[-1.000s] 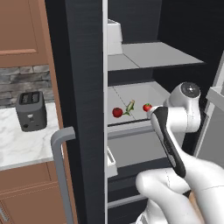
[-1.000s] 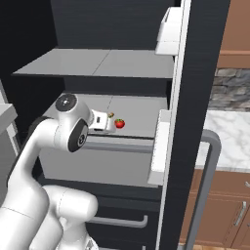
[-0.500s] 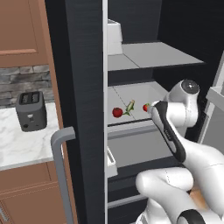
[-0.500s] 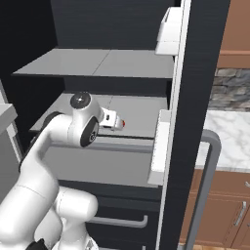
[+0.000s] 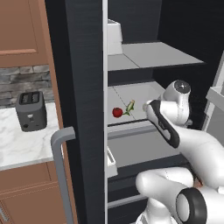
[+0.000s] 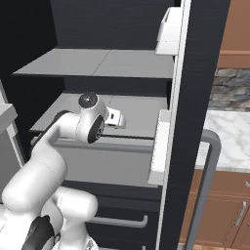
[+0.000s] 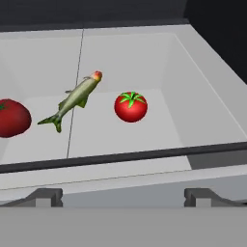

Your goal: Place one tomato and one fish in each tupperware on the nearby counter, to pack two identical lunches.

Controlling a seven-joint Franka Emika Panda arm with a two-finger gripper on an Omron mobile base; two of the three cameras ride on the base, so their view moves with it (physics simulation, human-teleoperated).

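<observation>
Item 1: tomato [image 7: 130, 106], small, round, glossy red w/ green top, sitting on the grey fridge shelf [image 7: 202, 91] just right of the fish; likely light, firm but bruisable, and smooth-skinned so prone to rolling or squirting out of a pinch; best taken across its widest middle, fingers either side, gentle squeeze, approach from above the shelf lip. Item 2: 2nd tomato [image 7: 12, 118], same kind, left of the fish, cut by the hand view's edge; in the left base view 1 tomato [image 5: 117, 112] shows beside the fish [image 5: 130, 106]. Item 3: fish [image 7: 75, 100], yellowish green, slim, lying diagonally between the 2 tomatoes, touching neither; judged light, slick, slightly floppy; take at mid-body across the narrow width, not at tail. Item 4: gripper [image 6: 117, 118], at the shelf front, jaws fully apart, holding nothing, tips short of the shelf contents. Tupperware & 2nd fish: not located. Counter [image 5: 22, 144] w/ black toaster [image 5: 31, 110] lies well left of the fridge shelf, past the open door. Change vs. 1 s ago: wrist has swung further in toward the shelf front & now hides the right-hand tomato in both base views; food unmoved, jaws unchanged.
</observation>
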